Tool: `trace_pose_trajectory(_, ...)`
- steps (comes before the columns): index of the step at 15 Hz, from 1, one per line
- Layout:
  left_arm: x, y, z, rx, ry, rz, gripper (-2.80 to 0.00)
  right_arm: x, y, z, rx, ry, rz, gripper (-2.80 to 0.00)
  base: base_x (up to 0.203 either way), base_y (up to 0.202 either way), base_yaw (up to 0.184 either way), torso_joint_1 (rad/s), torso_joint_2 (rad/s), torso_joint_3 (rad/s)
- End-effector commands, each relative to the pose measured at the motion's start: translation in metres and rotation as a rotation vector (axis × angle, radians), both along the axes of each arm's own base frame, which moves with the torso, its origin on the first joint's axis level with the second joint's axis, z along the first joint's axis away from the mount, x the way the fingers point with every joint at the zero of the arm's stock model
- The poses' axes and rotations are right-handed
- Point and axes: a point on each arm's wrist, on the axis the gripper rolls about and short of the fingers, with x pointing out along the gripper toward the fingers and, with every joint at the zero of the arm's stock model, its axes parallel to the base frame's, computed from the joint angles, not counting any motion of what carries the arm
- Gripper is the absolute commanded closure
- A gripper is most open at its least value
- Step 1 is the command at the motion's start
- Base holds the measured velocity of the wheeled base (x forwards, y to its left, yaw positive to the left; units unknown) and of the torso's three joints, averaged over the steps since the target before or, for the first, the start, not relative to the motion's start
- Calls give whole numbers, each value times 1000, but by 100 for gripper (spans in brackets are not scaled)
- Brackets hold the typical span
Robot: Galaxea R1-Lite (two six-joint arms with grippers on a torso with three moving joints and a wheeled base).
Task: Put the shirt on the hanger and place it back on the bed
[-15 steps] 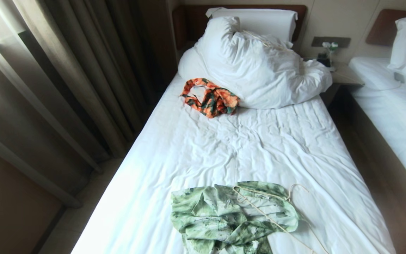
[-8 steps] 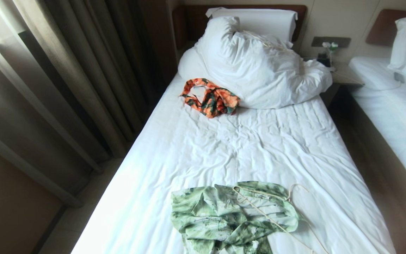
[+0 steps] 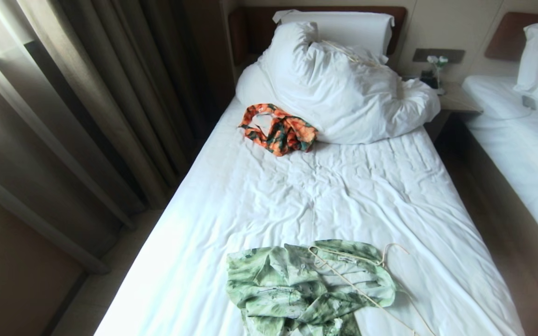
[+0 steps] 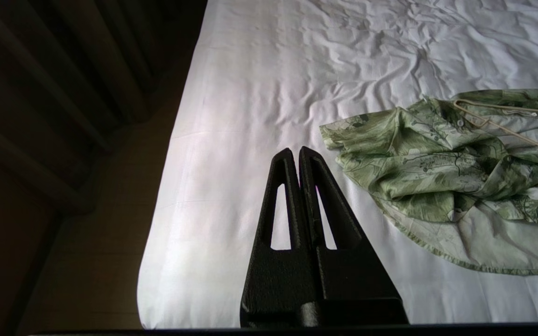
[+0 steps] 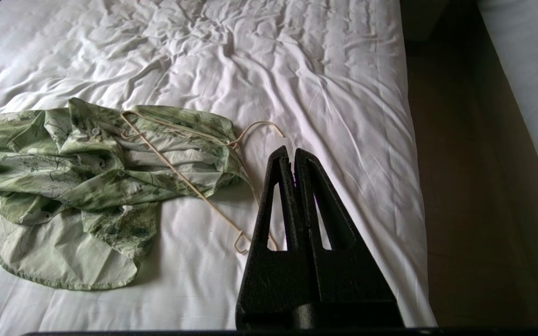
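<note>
Now – shirt (image 3: 297,289) crumpled at bed (image 3: 353,186) foot edge | hanger (image 3: 357,275) atop | both end effectors pressed together, empty

This is a hotel-style twin bedroom. The bed (image 3: 325,196), a single with a wrinkled white sheet, stands against a dark wooden headboard (image 3: 255,28), with a white pillow (image 3: 339,23) and a bunched duvet (image 3: 343,93) at its head. A nightstand (image 3: 458,100) sits just beside the bed, and a second white bed (image 3: 521,140) beyond that. Heavy floor-length curtains (image 3: 87,107) hang along the bed's other side.
</note>
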Motion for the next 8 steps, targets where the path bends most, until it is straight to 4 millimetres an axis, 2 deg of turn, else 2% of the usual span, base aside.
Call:
trace_pose_trajectory(1,0,0,0,0,0,0,0,1,0,-2,2,7,1,0,0,0,0,0,0,0)
trace_pose_trajectory(8,0,0,0,0,0,0,0,1,0,-2,11,6,-2,0,0,0,0,0,0,0)
